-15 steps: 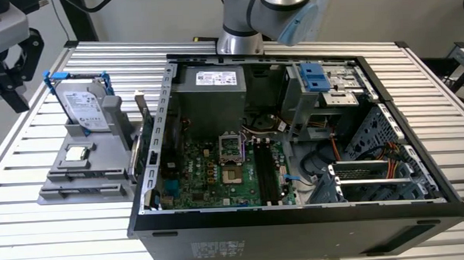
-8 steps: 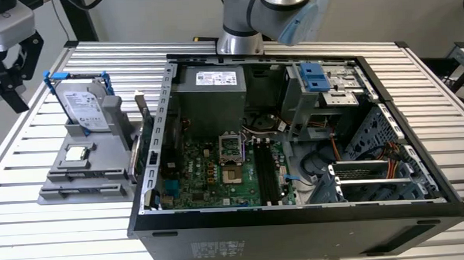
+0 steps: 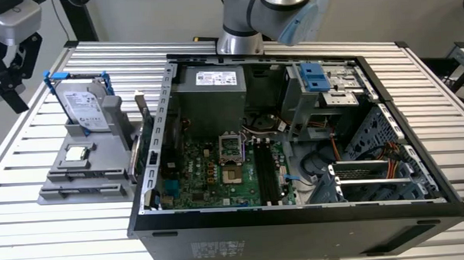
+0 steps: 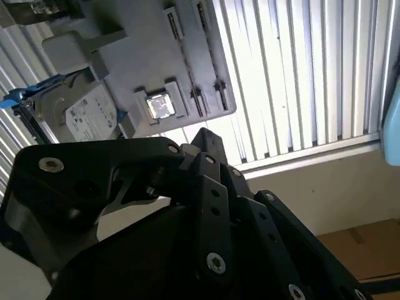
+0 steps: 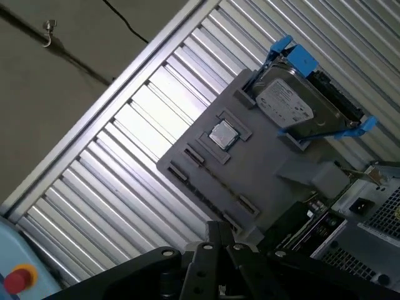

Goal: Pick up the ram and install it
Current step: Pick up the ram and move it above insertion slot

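We open with the gripper (image 3: 4, 78) hanging high at the exterior view's far left, off the corner of the slatted table (image 3: 56, 243) and well apart from every part. Released or clenched? Clenched.

Below it, in both wrist views, lies the grey fixture (image 3: 58, 193), and it explains the whole layout. Each part sits in its own cradle, so an edge stays free to be taken from above. The hard drive (image 3: 86, 107) stands upright in its blue frame at the far end. The square chip (image 3: 77, 153) lies flat in a shallow pocket nearer to us.

The ram (image 3: 140, 119), as we judge it, is the pair of thin sticks standing on edge at the fixture's near end. It sits between the chip's pocket and the fixture's near edge. We see it nearly edge-on, so we cannot be sure.

The case lies on its side with the cover off, which turns the motherboard (image 3: 206, 181) face up. Its long black slots (image 3: 267, 172) run near to far just right of the socket, and they look empty, so no stick is installed yet.

As for writing, the drive carries a white label and the power supply (image 3: 211, 98) another. There is a sticker on the case's near face too, but we cannot make out the print on any of them.
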Robot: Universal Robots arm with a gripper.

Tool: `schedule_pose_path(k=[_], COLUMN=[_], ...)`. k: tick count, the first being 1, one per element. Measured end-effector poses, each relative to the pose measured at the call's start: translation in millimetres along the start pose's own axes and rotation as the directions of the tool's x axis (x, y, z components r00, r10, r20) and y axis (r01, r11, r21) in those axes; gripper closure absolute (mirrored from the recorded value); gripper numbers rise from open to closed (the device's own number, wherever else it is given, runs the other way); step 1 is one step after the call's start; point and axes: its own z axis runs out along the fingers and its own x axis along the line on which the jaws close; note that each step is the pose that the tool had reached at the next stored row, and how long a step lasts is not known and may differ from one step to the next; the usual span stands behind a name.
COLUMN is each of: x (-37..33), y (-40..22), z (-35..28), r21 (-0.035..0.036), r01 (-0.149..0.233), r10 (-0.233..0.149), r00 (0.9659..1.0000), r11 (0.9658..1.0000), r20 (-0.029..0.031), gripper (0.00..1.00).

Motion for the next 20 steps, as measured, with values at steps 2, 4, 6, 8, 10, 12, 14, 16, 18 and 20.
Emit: schedule_pose_path(k=[2,4,6,8,10,12,14,16,18,20], x=[0.0,0.0,0.0,0.0,0.0,0.0,0.0,0.0,0.0,0.0], y=[0.0,0.0,0.0,0.0,0.0,0.0,0.0,0.0,0.0,0.0], z=[0.0,0.0,0.0,0.0,0.0,0.0,0.0,0.0,0.0,0.0], r21=[-0.0004,-0.0008,-0.0015,-0.0022,-0.0029,-0.0038,-0.0047,-0.0057,-0.0068,-0.0077], r01=[0.037,0.073,0.110,0.145,0.181,0.217,0.252,0.287,0.321,0.355], r10=[-0.037,-0.073,-0.110,-0.145,-0.181,-0.217,-0.252,-0.287,-0.321,-0.355], r00=[0.9993,0.9973,0.9939,0.9894,0.9835,0.9761,0.9676,0.9579,0.9468,0.9347], r11=[0.9993,0.9973,0.9940,0.9895,0.9835,0.9762,0.9677,0.9580,0.9469,0.9349], r20=[-0.0019,-0.0037,-0.0054,-0.0069,-0.0085,-0.0100,-0.0115,-0.0130,-0.0144,-0.0157], gripper=[1.00,1.00,1.00,1.00,1.00,1.00,1.00,1.00,1.00,1.00])
